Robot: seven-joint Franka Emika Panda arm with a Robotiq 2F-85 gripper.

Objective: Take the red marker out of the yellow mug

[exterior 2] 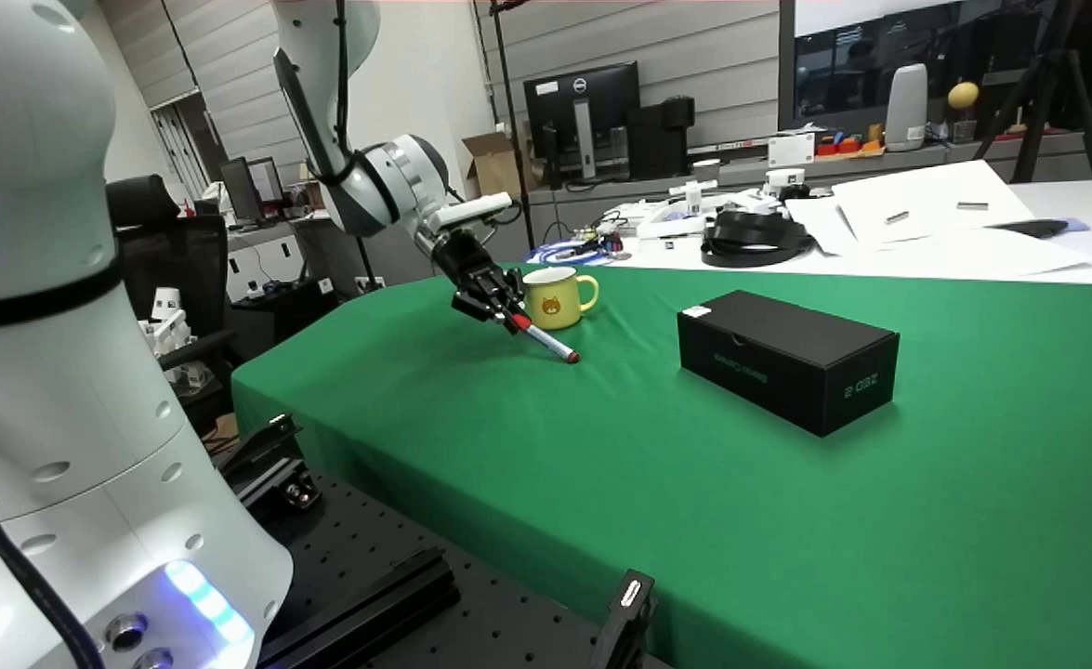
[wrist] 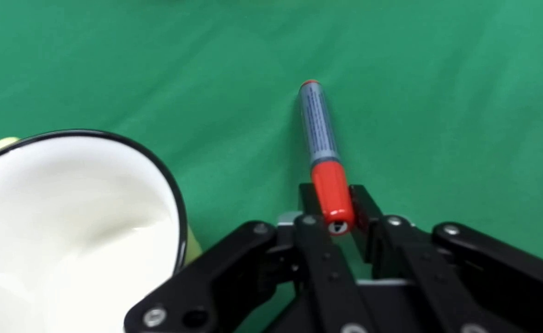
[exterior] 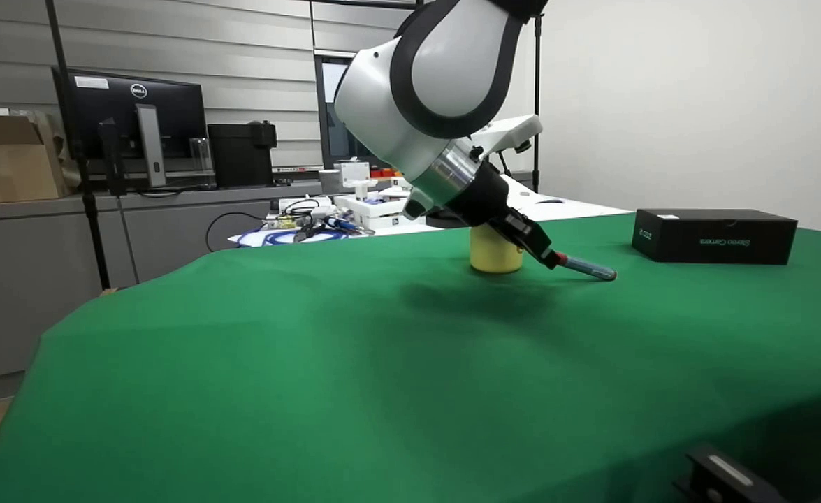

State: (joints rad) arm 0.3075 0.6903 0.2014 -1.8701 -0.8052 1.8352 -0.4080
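Arm (exterior: pixel 445 77) bent downward, wrist (exterior: pixel 453 170) slanting; pincer (wrist: pixel 333 199) low over green cloth (exterior 2: pixel 992 418), pinching red marker (wrist: pixel 324 150) by capped end, marker jutting ahead; yellow mug (exterior 2: pixel 553 299) upright just beside pincer.

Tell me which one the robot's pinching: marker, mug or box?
The red marker: the gripper has it by its cap. The yellow mug and the black box rest unheld on the green cloth.

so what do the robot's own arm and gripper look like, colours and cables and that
The arm has smooth, rounded white segments, with a curved black band and a silvery ring further down. A black cable runs down its white base, where a blue-white light strip glows. The gripper is mostly black, with narrow fingers and silvery screws.
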